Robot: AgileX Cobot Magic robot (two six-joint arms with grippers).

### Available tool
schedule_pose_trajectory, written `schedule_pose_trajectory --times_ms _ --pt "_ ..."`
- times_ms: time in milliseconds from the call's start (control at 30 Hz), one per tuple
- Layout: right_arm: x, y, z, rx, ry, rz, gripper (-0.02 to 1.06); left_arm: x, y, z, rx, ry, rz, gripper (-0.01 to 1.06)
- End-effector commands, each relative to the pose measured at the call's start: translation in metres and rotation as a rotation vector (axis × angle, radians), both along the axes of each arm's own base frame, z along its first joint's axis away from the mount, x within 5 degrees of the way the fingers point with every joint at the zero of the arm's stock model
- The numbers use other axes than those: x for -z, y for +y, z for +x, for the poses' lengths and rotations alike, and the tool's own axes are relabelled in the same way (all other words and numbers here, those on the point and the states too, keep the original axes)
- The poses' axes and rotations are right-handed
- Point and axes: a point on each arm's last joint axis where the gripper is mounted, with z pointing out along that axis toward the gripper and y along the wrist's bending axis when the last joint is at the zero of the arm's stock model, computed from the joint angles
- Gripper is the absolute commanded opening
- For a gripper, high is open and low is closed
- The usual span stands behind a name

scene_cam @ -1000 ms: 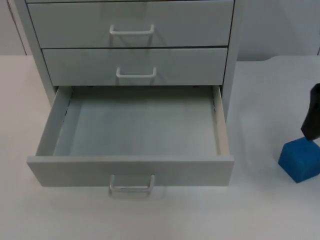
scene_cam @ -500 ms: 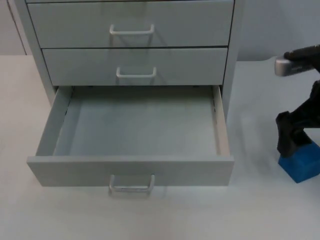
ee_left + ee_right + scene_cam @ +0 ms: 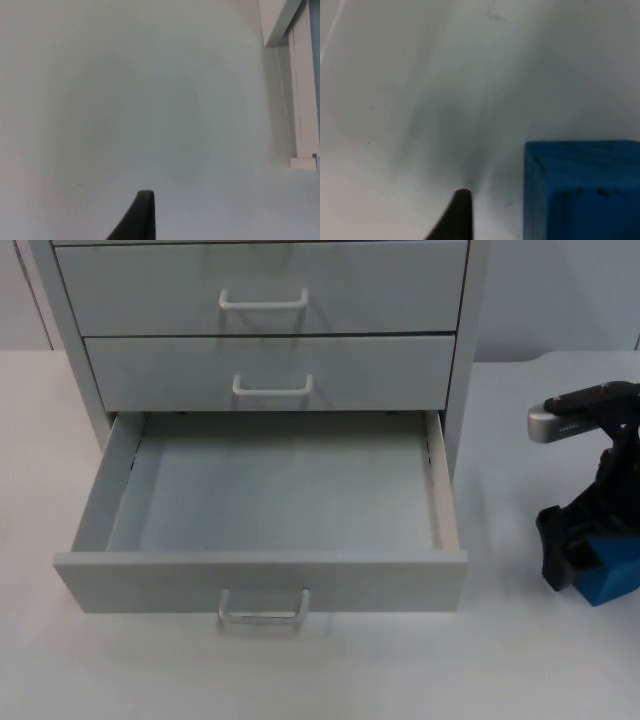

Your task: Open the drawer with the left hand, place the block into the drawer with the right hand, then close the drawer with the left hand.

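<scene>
The grey cabinet's [image 3: 270, 365] bottom drawer [image 3: 150, 580] stands pulled out, with nothing inside it. A blue block [image 3: 608, 582] rests on the white table to the right of the drawer front. My right gripper [image 3: 592, 558] is down at the block and open, one black finger [image 3: 555, 552] standing on the block's left side with a gap between them. In the right wrist view the blue block [image 3: 581, 190] sits close beside the fingertip [image 3: 461, 215]. My left gripper [image 3: 144, 220] waits over bare table left of the cabinet's side [image 3: 295, 85].
Two shut drawers with white handles [image 3: 272, 388] sit above the open one. The open drawer's handle [image 3: 263, 612] juts toward the table's front. The drawer's right wall [image 3: 444, 490] lies between its inside and the block. White table [image 3: 500, 660] spreads in front.
The right arm has come in from the right edge and dropped to the block, its finger now at the block's left side. Drawer and block stay where they were.
</scene>
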Motion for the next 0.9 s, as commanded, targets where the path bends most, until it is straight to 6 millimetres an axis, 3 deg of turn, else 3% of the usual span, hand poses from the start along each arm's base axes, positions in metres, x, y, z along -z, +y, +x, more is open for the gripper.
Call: schedule_pose_trajectory --times_ms 0,67,100,200,233,333,400,467,533,567,700,867 --pt "-0.001 0.003 0.001 -0.002 -0.015 0.002 0.81 -0.001 0.000 -0.001 0.002 -0.015 0.000 1.05" --pt "-0.001 0.003 0.002 0.001 -0.017 0.003 0.56 -0.001 0.000 -0.001 0.002 -0.015 0.000 1.05" --pt "-0.001 0.003 0.002 0.001 -0.017 0.003 0.56 -0.001 0.000 -0.001 0.002 -0.015 0.000 1.05" --pt "-0.002 0.003 0.001 0.002 -0.015 0.001 0.05 -0.001 0.000 0.000 0.002 -0.017 0.000 1.05" --pt "-0.005 0.003 0.001 0.008 -0.021 0.006 0.00 -0.001 0.000 0.000 0.002 -0.017 0.000 1.05" --pt "-0.015 0.003 0.000 0.014 -0.038 0.015 0.00 -0.001 0.000 0.000 0.003 -0.018 0.000 1.05" --pt "-0.038 0.001 -0.002 0.020 -0.076 0.028 0.00 -0.001 0.000 0.000 0.003 -0.023 0.000 1.05" --pt "-0.047 0.001 -0.004 0.024 -0.088 0.031 0.00 -0.001 0.000 0.000 0.003 -0.024 0.000 1.05" --pt "-0.078 -0.003 -0.012 0.043 -0.133 0.049 0.00 -0.001 -0.001 0.000 0.002 -0.025 -0.004 1.05" --pt "-0.078 -0.003 -0.012 0.043 -0.133 0.049 0.00 -0.001 -0.001 0.000 0.002 -0.025 -0.004 1.05" --pt "-0.121 -0.009 -0.029 0.075 -0.195 0.077 0.00 -0.001 -0.001 0.000 0.002 -0.025 -0.004 1.05" --pt "-0.146 -0.013 -0.040 0.077 -0.248 0.096 0.00 -0.001 -0.001 0.000 0.002 -0.025 -0.004 1.05"
